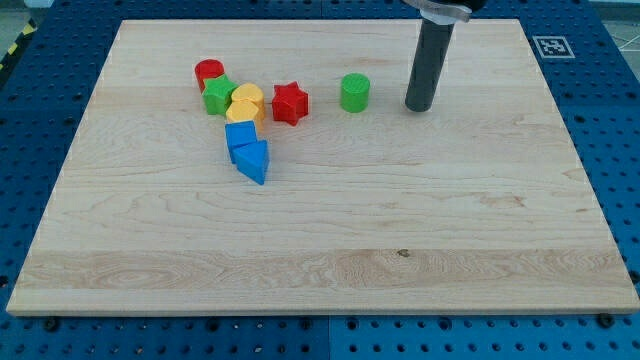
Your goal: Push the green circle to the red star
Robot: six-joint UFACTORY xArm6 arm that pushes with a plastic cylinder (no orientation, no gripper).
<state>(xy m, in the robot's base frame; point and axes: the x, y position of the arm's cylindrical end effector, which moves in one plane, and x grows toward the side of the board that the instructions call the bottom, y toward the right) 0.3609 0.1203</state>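
The green circle (354,92), a short green cylinder, stands on the wooden board (400,220) near the view's top centre. The red star (290,103) lies a short way to its left, apart from it. My tip (419,107) rests on the board just to the right of the green circle, with a small gap between them. The rod rises from there out of the view's top.
Left of the red star sits a cluster: two yellow blocks beside a green star-like block (219,95) that touches a red cylinder (209,72). Below them lie a blue block (240,136) and a blue triangle (253,161).
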